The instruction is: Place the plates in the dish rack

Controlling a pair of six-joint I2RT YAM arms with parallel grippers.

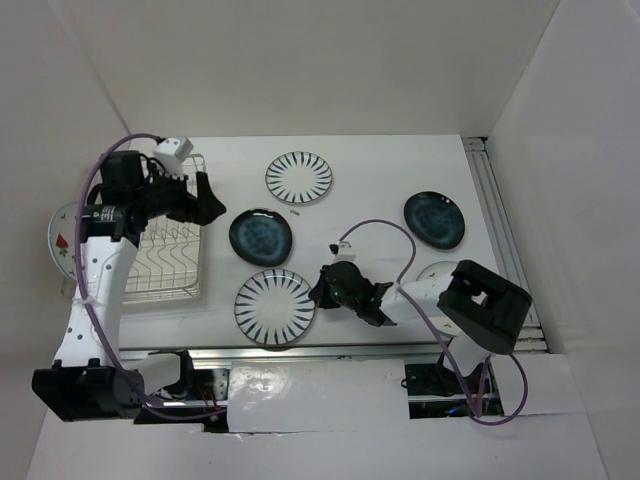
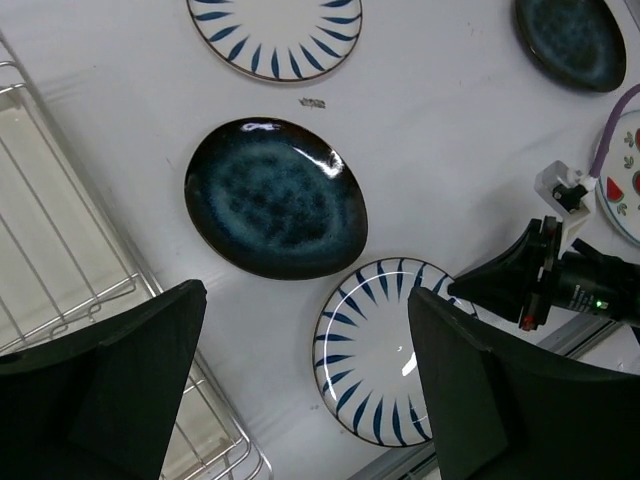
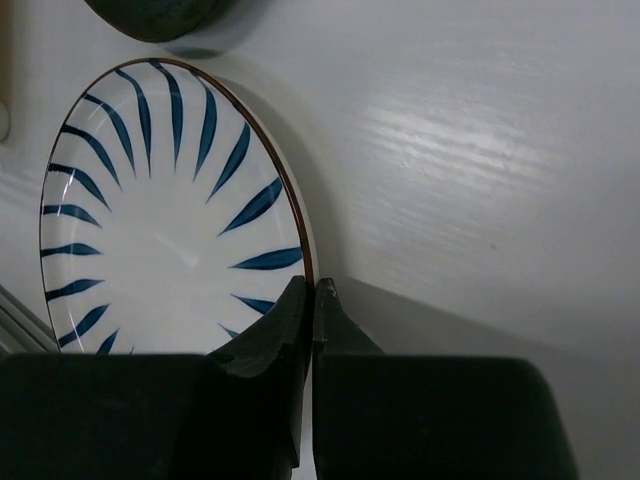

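While the right gripper (image 3: 312,295) pinches the right rim of the near striped plate (image 3: 150,230), the plate lies on the table (image 1: 380,170) directly left of that claw. The dish rack (image 1: 165,265) stands further left, under the spread, empty left gripper (image 1: 205,200), the arm nearer the rack.

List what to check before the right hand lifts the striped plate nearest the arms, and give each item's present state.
1. Right hand shut on the rim of the near striped plate: ok.
2. Near striped plate apart from the dark blue plate: ok, though their edges are very close.
3. Left hand open and holding nothing: ok.
4. Left hand out of the way: probably not ok, it hangs at the right edge of the dish rack.
5. Rack slots free: partly, a strawberry plate stands at the left end; the left arm hides part.
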